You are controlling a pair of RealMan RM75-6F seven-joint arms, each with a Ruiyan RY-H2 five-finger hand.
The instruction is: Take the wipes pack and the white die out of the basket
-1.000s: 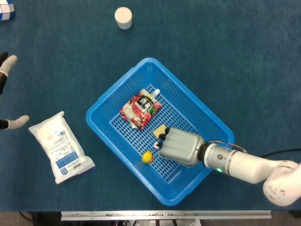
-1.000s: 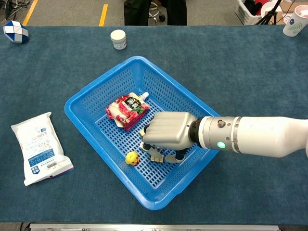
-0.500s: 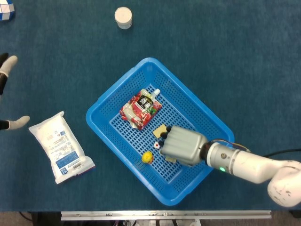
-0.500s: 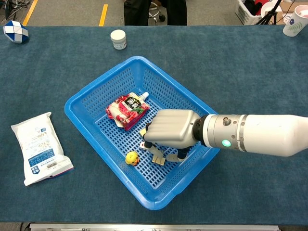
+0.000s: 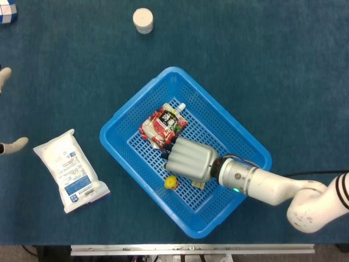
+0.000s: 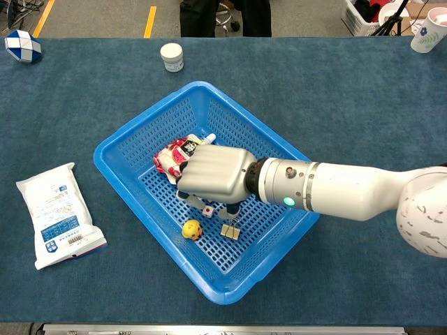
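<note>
Head view
Right hand (image 5: 188, 159): inside basket (image 5: 133, 112), fingers curled down; hold unclear.
Left hand (image 5: 11, 144): at table's left edge, only fingertips showing; state unclear.
Wipes (image 5: 68, 170): on table, left of basket.

Chest view
Die (image 6: 207, 209): on basket floor, under right hand's fingers (image 6: 192, 198).
Pouch (image 6: 174, 152): toward basket's far-left side, partly under hand.

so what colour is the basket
Blue basket, a perforated plastic one; clearest in the chest view.

The right hand (image 6: 213, 173) hovers over the white die (image 6: 207, 209) inside the basket (image 6: 133, 132).
</note>
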